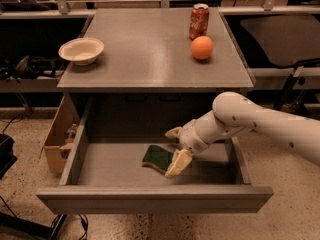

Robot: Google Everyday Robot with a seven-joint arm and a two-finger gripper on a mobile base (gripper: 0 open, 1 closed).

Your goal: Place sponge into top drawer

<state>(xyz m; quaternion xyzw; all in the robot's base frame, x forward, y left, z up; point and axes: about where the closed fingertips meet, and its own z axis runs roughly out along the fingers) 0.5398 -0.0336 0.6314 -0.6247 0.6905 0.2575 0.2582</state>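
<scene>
One sponge [155, 157] lay flat on the floor of the open drawer [150, 199] — green side up, near the centre. The gripper [171, 152] hung low inside the drawer, fingers spread apart — its lower finger at the sponge's right edge.

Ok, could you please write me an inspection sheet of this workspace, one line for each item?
Surface: grey cabinet top, carrying three things.
Job's things: green-and-yellow sponge lies on the floor of the pulled-out grey top drawer.
Clutter: white bowl, red soda can and round orange on the cabinet top.
Tool: white two-finger tool inside the drawer, fingers spread, at the sponge's right edge.
Cables: dark cables on the floor, lower left.
Surroundings: cardboard box left of the drawer; speckled floor.
</scene>
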